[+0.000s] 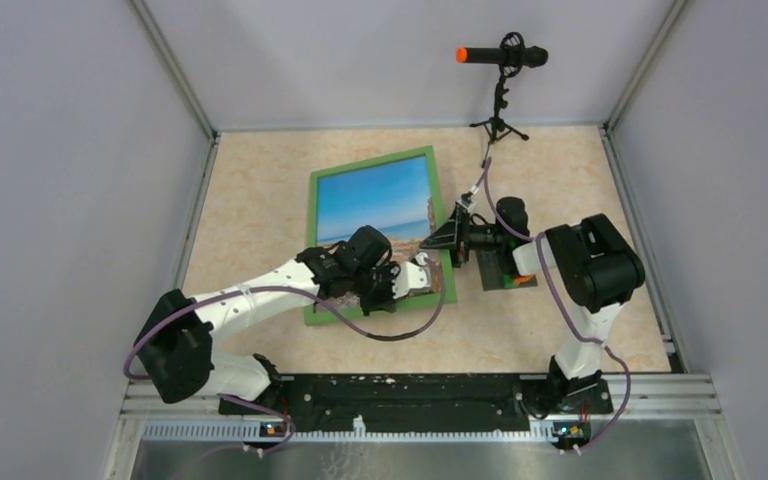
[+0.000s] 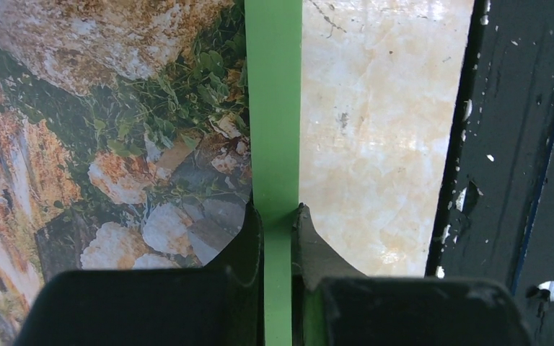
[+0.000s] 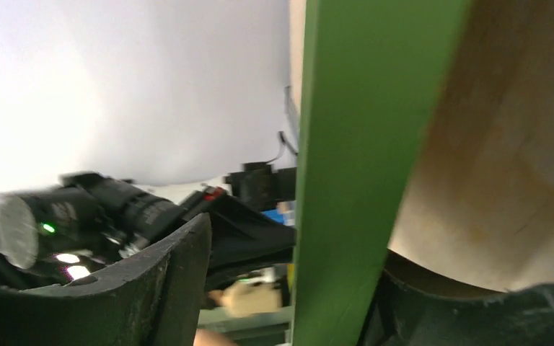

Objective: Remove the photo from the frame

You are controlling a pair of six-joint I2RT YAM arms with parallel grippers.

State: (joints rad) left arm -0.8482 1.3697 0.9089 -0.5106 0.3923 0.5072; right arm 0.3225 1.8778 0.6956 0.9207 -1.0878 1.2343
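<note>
The frame [image 1: 312,250] is face up, its near side held up off the table, its green border around the photo [image 1: 375,205] of blue sky, sea and rocks. My left gripper [image 1: 422,275] is at the middle of the frame's near side. In the left wrist view it [image 2: 278,216] is shut on the green border [image 2: 274,108], beside the photo's rocks [image 2: 115,108]. My right gripper [image 1: 447,238] reaches the frame's right side. In the right wrist view its jaws [image 3: 296,252] straddle the green edge [image 3: 361,144], one finger [image 3: 166,281] still apart from it, so it is open.
A microphone on a small tripod [image 1: 500,60] stands at the back. A small baseplate with bricks [image 1: 508,275] lies under the right arm, partly hidden. A dark rail [image 2: 519,144] runs along the near table edge. Grey walls close in three sides.
</note>
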